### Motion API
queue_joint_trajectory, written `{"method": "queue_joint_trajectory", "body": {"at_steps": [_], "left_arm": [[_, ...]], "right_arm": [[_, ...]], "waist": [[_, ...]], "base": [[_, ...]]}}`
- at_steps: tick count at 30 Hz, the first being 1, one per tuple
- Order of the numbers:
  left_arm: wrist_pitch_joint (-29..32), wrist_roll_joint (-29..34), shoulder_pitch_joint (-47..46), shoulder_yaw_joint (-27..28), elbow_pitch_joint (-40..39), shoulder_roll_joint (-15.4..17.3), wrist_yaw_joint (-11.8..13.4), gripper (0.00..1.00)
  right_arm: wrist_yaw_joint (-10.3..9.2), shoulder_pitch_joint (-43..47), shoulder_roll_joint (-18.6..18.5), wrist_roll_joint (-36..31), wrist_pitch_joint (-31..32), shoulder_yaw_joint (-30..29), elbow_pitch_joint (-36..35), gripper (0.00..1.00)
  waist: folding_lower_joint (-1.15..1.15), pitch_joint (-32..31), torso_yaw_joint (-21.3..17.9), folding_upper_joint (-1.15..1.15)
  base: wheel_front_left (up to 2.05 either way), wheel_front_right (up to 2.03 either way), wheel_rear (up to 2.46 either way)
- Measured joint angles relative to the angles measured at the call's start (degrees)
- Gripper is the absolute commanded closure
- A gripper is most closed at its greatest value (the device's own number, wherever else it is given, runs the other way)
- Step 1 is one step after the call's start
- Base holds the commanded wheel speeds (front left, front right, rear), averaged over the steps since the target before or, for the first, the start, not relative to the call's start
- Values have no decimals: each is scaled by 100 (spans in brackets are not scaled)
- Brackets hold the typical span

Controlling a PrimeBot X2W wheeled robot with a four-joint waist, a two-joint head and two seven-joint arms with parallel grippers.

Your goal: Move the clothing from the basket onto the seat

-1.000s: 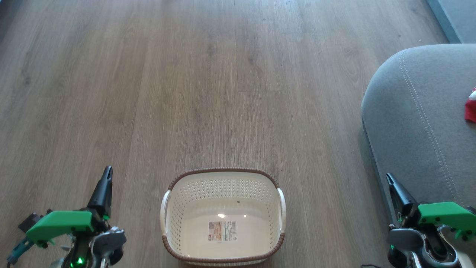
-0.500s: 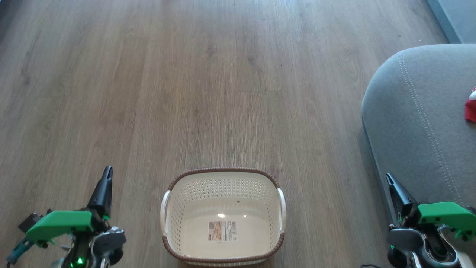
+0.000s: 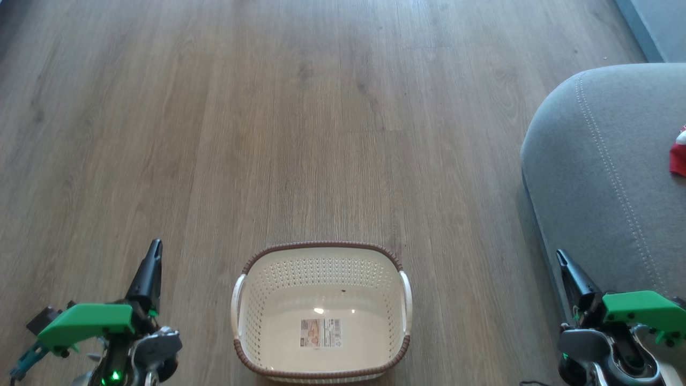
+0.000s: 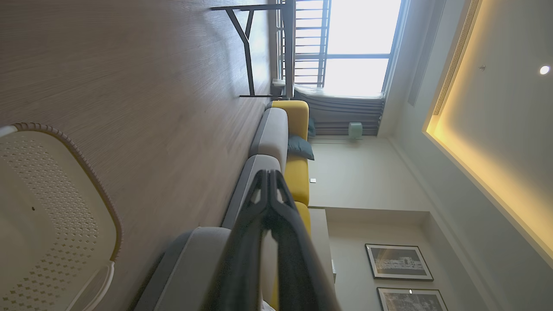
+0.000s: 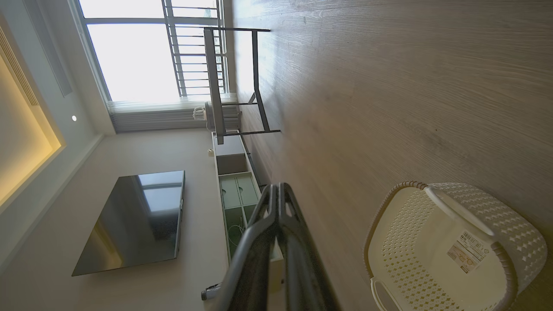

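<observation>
Left gripper [image 3: 154, 247] and right gripper [image 3: 561, 256] are held low, fingers pressed together with nothing gripped, pointed forward over the wood-grain floor [image 3: 321, 118]. Between them the perforated cream plastic basket [image 3: 321, 247], rimmed in brown weave, is set with its bottom label exposed. Ahead and right of the right gripper, red and white clothing [image 3: 679, 155] is laid on the rounded grey fabric seat [image 3: 600, 177].

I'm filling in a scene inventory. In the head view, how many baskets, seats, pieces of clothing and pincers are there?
basket: 1, empty
seat: 1
clothing: 1 red and white piece on the seat, cut off by the picture's edge
pincers: 2, left pincer and right pincer, both shut
Total: 5
</observation>
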Motion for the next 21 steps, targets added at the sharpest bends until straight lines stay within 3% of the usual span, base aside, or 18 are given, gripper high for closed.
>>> {"method": "queue_joint_trajectory", "body": {"at_steps": [21], "left_arm": [[0, 0, 0, 0, -1, 0, 0, 100]], "right_arm": [[0, 0, 0, 0, 0, 0, 0, 100]], "waist": [[0, 0, 0, 0]], "base": [[0, 0, 0]]}}
